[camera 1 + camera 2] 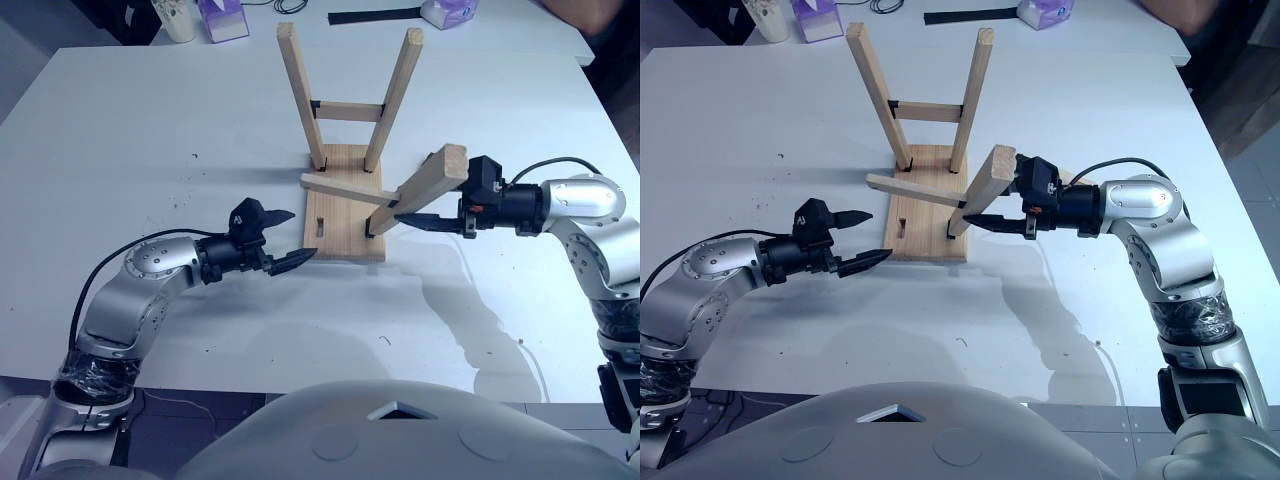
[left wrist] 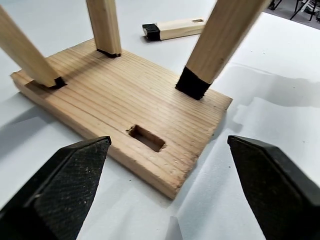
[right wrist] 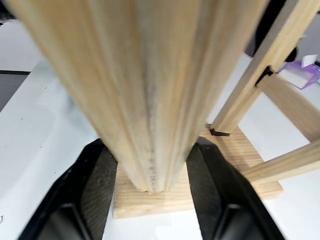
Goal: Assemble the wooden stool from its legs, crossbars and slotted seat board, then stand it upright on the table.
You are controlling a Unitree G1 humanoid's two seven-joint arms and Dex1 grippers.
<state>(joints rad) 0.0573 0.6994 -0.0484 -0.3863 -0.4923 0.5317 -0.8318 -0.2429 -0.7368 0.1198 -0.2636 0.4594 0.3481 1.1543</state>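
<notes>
Fingers (image 1: pixel 292 260) of the left gripper (image 1: pixel 298 234) gape just near-left of the flat slotted wooden seat board (image 1: pixel 340 240); the right gripper (image 1: pixel 405 213) clamps a pale wooden leg (image 1: pixel 432 178), leaning right, at its near-right corner. Left wrist: the empty rectangular slot (image 2: pixel 146 138) lies ahead between spread tips. Right wrist: pads (image 3: pixel 102 185) squeeze the leg.
</notes>
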